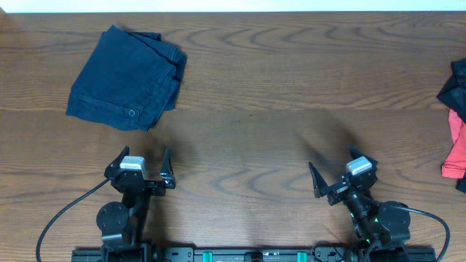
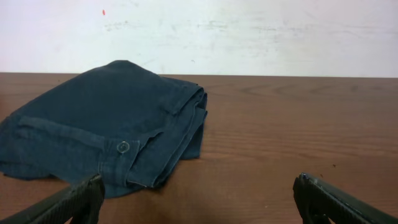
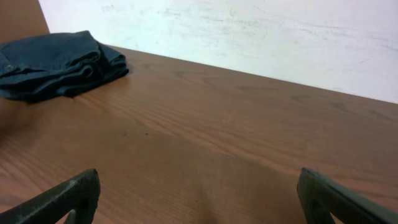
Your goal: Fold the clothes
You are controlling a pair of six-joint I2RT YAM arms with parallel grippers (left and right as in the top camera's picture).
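Looking down from overhead, you had both arms parked at the near edge of the brown wood-grain worktop (image 1: 255,87). The left tool (image 1: 145,151) had its jaws spread wide and held nothing. The right tool (image 1: 331,159) was likewise spread and empty.

A folded navy denim garment with a metal button (image 1: 127,78) lay at the far left, just ahead of the left tool. It was not your piece.

Your piece was most likely the dark bunched cloth (image 1: 453,84) at the far right edge. It lay just beyond a crumpled red-pink garment (image 1: 455,149), and the frame cut both of them off. So little of it showed that you could not tell for certain what it was. Neither wrist view caught it at all.

Judging from its bunched look, it would have handled as a light, limp thing. It would have had no stiffness, sagged from any single pinch and slid easily on the smooth wood. It was not fragile, but its layers could come up together.

The right tool was the nearer one. A fair first hold would have been an outer edge of the bunch, well away from the red-pink garment. From there you could draw it to the bare middle, then hunt out a hem or the shoulders with both tools.
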